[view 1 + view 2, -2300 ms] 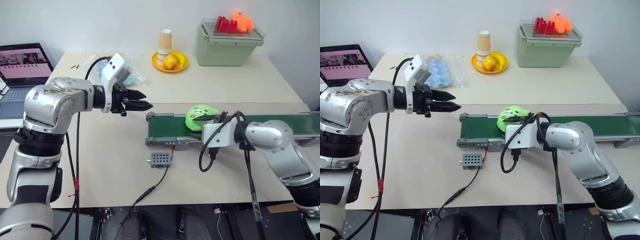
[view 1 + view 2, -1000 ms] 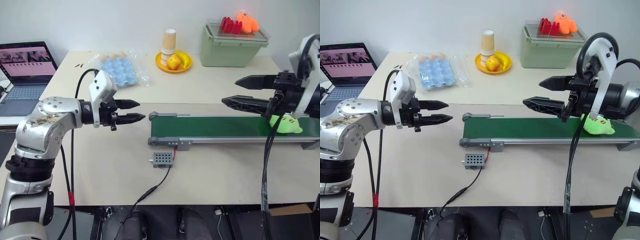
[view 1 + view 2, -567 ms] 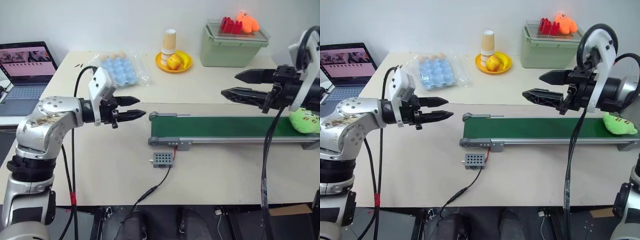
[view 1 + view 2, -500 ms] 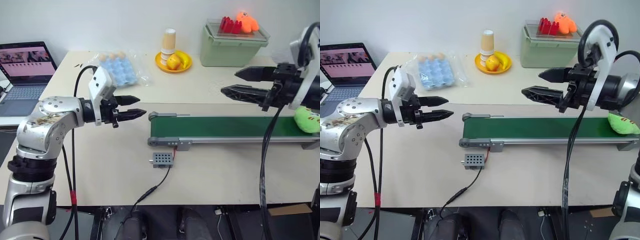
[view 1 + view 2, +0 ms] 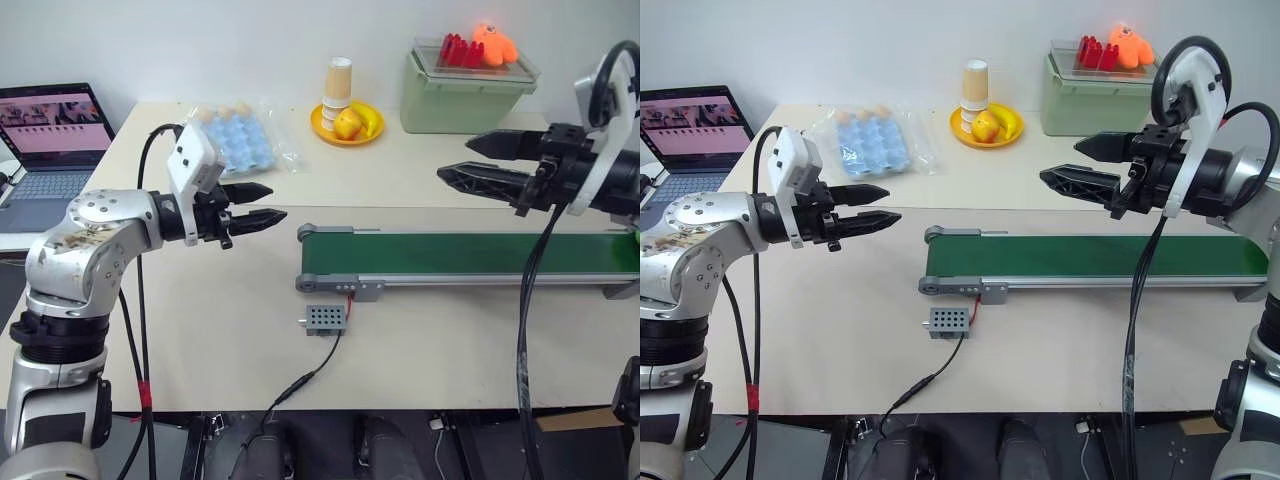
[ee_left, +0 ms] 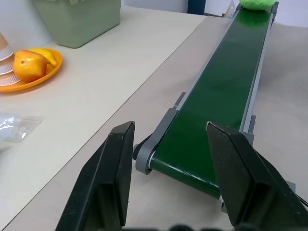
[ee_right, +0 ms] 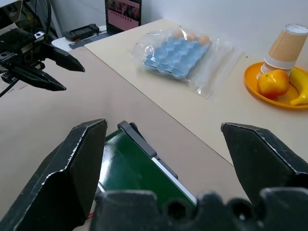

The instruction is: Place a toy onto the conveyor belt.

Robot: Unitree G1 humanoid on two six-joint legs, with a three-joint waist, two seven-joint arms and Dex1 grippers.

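The left fingers [image 5: 258,204] are partly open and hold nothing. The right fingers [image 5: 1063,166] are spread wide and hold nothing too. The long green belt [image 5: 450,254] lies on the counter [image 5: 420,330], below and between both sets of fingers. A green toy [image 6: 257,4] sits at the belt's far end from the left fingers.

Laptop [image 5: 45,130], egg tray [image 5: 235,140], fruit plate [image 5: 347,123], green bin [image 5: 468,90].
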